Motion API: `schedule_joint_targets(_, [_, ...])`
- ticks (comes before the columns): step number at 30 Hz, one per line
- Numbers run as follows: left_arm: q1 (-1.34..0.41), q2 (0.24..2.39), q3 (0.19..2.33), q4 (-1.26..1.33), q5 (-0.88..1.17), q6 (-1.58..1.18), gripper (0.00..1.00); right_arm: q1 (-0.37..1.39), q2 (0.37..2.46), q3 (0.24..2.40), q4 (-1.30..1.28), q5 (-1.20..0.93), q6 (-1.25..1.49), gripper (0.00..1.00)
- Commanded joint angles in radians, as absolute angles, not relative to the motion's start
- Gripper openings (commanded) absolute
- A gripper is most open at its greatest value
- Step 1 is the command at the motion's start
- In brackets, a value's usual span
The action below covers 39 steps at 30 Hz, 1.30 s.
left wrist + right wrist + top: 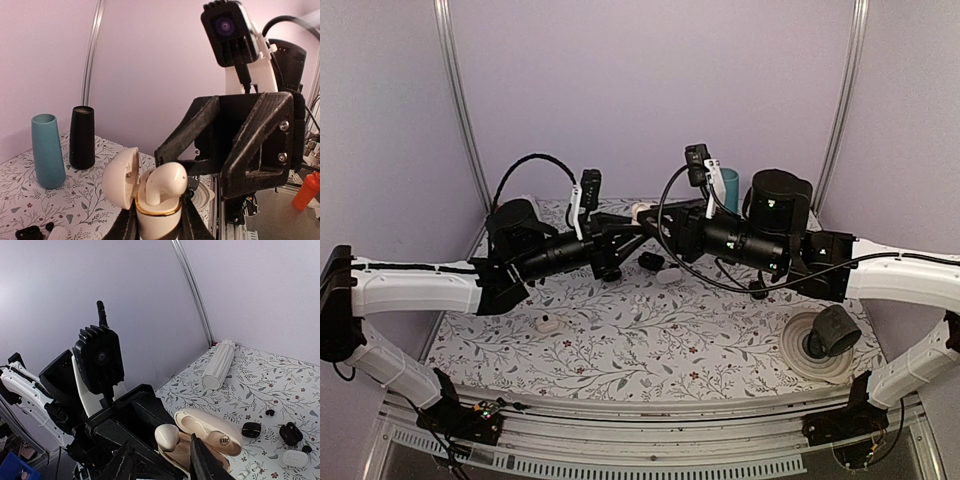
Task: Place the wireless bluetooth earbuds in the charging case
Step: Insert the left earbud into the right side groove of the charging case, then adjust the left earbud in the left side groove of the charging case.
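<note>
The left hand (159, 221) is clamped on the charging case (157, 216), held aloft over the desk (650, 350), lid (120, 177) hinged open. One earbud (162, 187) stands stem-down in the case mouth, its head proud of the rim. The right hand (164, 450) straddles it from the opposite side, and its grip cannot be determined. Seating probably requires a push along the stem axis.

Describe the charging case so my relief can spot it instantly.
Look just above the floral table, toward its far middle. The charging case sits clamped in the left gripper. Only it has an open flip lid with an earbud poking out.
</note>
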<state>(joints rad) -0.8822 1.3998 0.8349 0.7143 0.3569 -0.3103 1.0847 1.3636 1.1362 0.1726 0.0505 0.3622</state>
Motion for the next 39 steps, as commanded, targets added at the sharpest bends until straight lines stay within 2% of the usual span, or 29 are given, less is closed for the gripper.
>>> schedule_joint_targets(1, [-0.874, 1.363, 0.831, 0.776, 0.360, -0.309, 0.00, 1.092, 1.347, 1.160, 0.119, 0.082, 0.361, 0.39])
schedule_joint_targets(5, [-0.871, 1.362, 0.830, 0.775, 0.364, -0.305, 0.00, 1.091, 1.333, 1.164, 0.106, 0.105, 0.364, 0.42])
schedule_joint_targets(12, [-0.867, 1.359, 0.825, 0.773, 0.376, -0.300, 0.00, 1.088, 1.320, 1.201, 0.029, 0.153, 0.377, 0.52])
schedule_joint_targets(20, [-0.867, 1.367, 0.833, 0.755, 0.383, -0.291, 0.00, 1.086, 1.361, 1.347, -0.117, 0.207, 0.400, 0.64])
schedule_joint_targets(27, [-0.867, 1.373, 0.843, 0.737, 0.391, -0.289, 0.00, 1.085, 1.385, 1.379, -0.165, 0.184, 0.357, 0.93])
schedule_joint_targets(29, [-0.867, 1.373, 0.845, 0.735, 0.395, -0.287, 0.00, 1.085, 1.400, 1.402, -0.206, 0.205, 0.359, 0.99])
schedule_joint_targets(39, [-0.867, 1.379, 0.851, 0.726, 0.406, -0.285, 0.00, 1.077, 1.451, 1.465, -0.293, 0.228, 0.392, 0.99])
